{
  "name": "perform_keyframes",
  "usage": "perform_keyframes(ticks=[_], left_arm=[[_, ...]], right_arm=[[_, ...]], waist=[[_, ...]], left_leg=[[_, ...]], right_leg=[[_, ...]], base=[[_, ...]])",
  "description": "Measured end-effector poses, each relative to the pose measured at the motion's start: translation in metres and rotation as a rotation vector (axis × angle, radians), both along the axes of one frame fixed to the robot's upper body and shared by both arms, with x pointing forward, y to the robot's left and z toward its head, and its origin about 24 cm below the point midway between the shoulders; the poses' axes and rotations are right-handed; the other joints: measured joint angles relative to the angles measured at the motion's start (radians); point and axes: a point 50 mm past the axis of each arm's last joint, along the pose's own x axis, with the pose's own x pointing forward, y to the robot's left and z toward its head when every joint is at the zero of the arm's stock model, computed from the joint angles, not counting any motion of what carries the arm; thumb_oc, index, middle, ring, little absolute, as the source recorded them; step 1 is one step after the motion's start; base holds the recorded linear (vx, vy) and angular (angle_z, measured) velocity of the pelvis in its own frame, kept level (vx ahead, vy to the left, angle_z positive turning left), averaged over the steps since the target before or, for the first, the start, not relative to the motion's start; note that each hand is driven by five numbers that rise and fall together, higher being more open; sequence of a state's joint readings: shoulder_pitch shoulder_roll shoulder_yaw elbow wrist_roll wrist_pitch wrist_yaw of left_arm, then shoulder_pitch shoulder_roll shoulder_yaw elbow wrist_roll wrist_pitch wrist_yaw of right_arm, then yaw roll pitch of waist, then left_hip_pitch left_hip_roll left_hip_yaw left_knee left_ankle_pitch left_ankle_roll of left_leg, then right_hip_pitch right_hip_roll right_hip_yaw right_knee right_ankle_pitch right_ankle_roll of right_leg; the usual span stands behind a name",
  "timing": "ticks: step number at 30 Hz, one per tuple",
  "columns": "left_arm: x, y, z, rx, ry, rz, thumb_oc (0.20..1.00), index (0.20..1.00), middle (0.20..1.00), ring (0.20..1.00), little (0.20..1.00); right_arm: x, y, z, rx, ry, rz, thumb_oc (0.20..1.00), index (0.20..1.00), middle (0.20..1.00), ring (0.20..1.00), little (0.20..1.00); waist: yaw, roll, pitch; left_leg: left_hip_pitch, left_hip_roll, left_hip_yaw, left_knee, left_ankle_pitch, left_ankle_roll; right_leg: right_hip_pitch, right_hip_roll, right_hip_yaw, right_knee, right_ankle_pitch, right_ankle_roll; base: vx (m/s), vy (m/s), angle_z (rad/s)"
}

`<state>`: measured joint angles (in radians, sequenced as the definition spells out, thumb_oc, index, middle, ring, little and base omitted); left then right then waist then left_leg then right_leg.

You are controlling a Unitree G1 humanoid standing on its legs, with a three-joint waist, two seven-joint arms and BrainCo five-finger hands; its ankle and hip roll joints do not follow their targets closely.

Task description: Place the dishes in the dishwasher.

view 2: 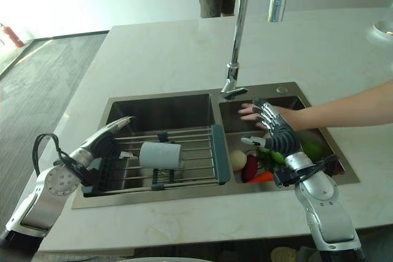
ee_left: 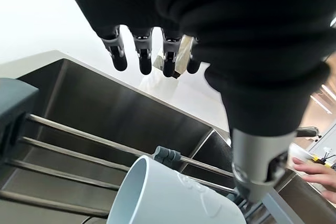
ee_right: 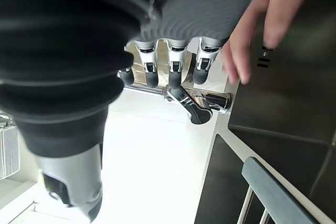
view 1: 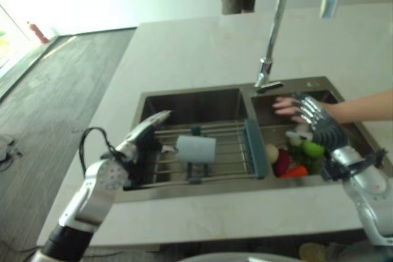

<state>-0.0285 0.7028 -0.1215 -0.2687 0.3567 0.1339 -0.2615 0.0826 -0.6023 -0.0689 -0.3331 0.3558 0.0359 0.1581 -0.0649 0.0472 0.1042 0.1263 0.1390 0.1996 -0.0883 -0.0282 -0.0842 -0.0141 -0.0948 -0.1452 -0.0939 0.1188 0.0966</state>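
Both hands held over sink, fingers straight, nothing gripped. Left hand (view 2: 101, 142) lower left, just beside pale cup (view 2: 161, 155) lying on its side on rack (view 2: 184, 176), frame centre. Right hand (view 2: 279, 136) mid-right above produce, close to person's hand (view 2: 252, 111). Cup best approached w/ thumb opposed, wrapped round body; person's hand to be kept clear of.

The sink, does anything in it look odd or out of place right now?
Yes. A person's hand reaches into the right basin just beyond the open right hand, over the produce. The cup lies tipped on its side on the rack beside the open left hand.
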Motion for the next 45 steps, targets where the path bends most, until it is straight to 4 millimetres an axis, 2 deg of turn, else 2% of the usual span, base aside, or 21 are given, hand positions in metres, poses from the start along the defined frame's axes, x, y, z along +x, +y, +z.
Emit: perform_keyframes(ticks=[9, 13, 20, 24, 30, 37, 45], left_arm=[[0.002, -0.006, -0.006, 0.148, 0.079, -0.045, 1.000, 1.000, 1.000, 1.000, 1.000], [0.010, -0.018, -0.006, 0.214, 0.102, -0.092, 1.000, 1.000, 1.000, 1.000, 1.000], [0.011, -0.014, -0.011, 0.346, 0.131, -0.078, 1.000, 1.000, 1.000, 1.000, 1.000], [0.010, -0.018, -0.018, 0.412, 0.140, -0.098, 1.000, 1.000, 1.000, 1.000, 1.000], [0.011, -0.015, -0.027, 0.459, 0.171, -0.090, 1.000, 1.000, 1.000, 1.000, 1.000], [0.010, -0.015, -0.027, 0.495, 0.168, -0.088, 1.000, 1.000, 1.000, 1.000, 1.000], [0.008, -0.022, -0.033, 0.493, 0.190, -0.122, 1.000, 1.000, 1.000, 1.000, 1.000]], right_arm=[[0.000, 0.001, 0.000, -0.006, 0.004, 0.013, 1.000, 1.000, 1.000, 1.000, 1.000], [0.001, 0.005, -0.001, -0.005, 0.010, 0.033, 1.000, 1.000, 1.000, 1.000, 1.000], [0.003, 0.006, 0.002, -0.007, -0.001, 0.044, 1.000, 1.000, 1.000, 1.000, 1.000], [0.004, 0.007, 0.005, -0.007, -0.014, 0.049, 1.000, 1.000, 1.000, 1.000, 1.000], [0.004, 0.007, 0.005, -0.008, -0.013, 0.052, 1.000, 1.000, 1.000, 1.000, 1.000], [0.004, 0.007, 0.005, -0.009, -0.012, 0.057, 1.000, 1.000, 1.000, 1.000, 1.000], [0.004, 0.008, 0.005, -0.009, -0.012, 0.058, 1.000, 1.000, 1.000, 1.000, 1.000]], waist=[[-0.030, 0.004, 0.002], [-0.037, 0.007, 0.003], [-0.054, 0.011, 0.002], [-0.054, 0.012, 0.002], [-0.054, 0.011, 0.002], [-0.054, 0.011, 0.002], [-0.055, 0.004, 0.000]], left_leg=[[0.016, -0.001, 0.030, 0.000, 0.000, 0.000], [0.017, -0.002, 0.031, 0.000, 0.000, 0.000], [0.018, -0.002, 0.033, 0.000, 0.000, 0.000], [0.020, -0.002, 0.034, 0.000, 0.000, 0.000], [0.031, -0.002, 0.043, 0.000, -0.002, 0.003], [0.033, -0.003, 0.054, 0.000, -0.003, 0.004], [0.033, -0.004, 0.056, 0.000, -0.003, 0.004]], right_leg=[[-0.001, 0.002, 0.024, 0.000, 0.004, 0.004], [-0.001, 0.002, 0.027, 0.000, 0.007, 0.004], [-0.002, 0.003, 0.030, 0.000, 0.008, 0.003], [0.000, 0.004, 0.034, 0.000, 0.009, 0.003], [0.005, 0.004, 0.042, 0.000, 0.009, 0.003], [0.003, 0.004, 0.049, 0.000, 0.011, 0.003], [0.002, 0.005, 0.051, 0.000, 0.013, 0.002]], base=[[0.00, -0.012, -0.08], [0.00, 0.000, 0.00], [0.00, -0.001, 0.00], [0.00, 0.000, 0.00], [0.01, -0.003, -0.04], [0.00, -0.001, -0.02], [0.00, 0.000, 0.00]])
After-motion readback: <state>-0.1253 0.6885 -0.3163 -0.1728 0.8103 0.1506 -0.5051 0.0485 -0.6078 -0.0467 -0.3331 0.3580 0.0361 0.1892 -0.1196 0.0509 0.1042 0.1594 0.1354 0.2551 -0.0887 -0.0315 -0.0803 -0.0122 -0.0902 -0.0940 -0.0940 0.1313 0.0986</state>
